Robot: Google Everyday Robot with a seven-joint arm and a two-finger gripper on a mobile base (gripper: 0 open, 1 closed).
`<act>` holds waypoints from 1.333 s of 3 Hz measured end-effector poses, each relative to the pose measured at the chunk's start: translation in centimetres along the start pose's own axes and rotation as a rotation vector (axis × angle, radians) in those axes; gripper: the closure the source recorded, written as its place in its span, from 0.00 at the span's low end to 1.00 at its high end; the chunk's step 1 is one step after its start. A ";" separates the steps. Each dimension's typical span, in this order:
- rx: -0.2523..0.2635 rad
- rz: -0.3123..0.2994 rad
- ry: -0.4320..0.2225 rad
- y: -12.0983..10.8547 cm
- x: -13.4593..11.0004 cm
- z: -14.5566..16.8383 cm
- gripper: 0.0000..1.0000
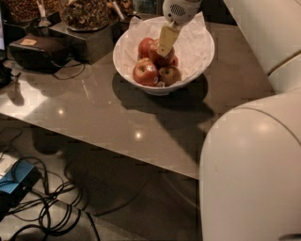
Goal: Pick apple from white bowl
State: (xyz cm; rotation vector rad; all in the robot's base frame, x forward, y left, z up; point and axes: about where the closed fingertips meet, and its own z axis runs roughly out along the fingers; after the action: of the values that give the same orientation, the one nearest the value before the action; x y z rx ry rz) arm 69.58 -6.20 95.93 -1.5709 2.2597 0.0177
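Note:
The white bowl (197,52), lined with crinkled white paper, stands on the grey table at the top centre. It holds several red apples. The apple (145,73), the largest one, lies at the bowl's front left. A smaller yellowish-red apple (170,74) lies to its right, and darker red apples (146,46) lie behind. My gripper (164,44) reaches down from above into the middle of the bowl. Its cream tip is over the central apples, just behind and to the right of the largest apple. It hides part of them.
The grey table (117,122) has its near edge running diagonally. A black case (40,52) and glass jars of snacks (84,14) stand at the back left. Cables (47,212) and a blue box (14,181) lie on the floor. My white arm body (254,174) fills the right foreground.

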 end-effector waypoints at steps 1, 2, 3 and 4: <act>-0.007 0.002 0.001 0.0 0.2 0.2 0.80; -0.015 0.001 0.001 0.0 0.2 0.1 0.62; -0.025 -0.003 0.001 0.0 0.3 0.1 0.38; -0.034 -0.007 0.001 0.1 0.4 0.2 0.15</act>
State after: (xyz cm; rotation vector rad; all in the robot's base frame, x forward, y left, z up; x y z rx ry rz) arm 69.45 -6.47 95.63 -1.5959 2.2663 0.0536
